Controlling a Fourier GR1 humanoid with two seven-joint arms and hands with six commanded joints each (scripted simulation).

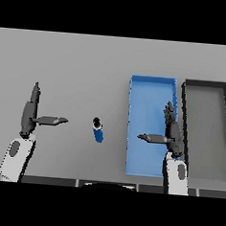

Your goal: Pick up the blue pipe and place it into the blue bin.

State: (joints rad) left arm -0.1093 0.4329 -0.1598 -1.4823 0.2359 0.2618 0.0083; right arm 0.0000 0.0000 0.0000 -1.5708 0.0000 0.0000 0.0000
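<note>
The short blue pipe with a dark cap [98, 130] is seen standing on the grey table [80, 64], apart from both hands. At its three o'clock, the shallow blue rectangular bin [153, 87] is overhung by the right hand [171, 131], fingers straight, thumb spread. At nine o'clock the left hand [29, 113] is held likewise spread. A dark grey tray [208, 84] is set beside the bin.

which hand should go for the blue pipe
Probably the right robot hand: it hangs open over the blue bin, and the blue pipe stands just left of the bin. The left robot hand is also open and about as near.
</note>
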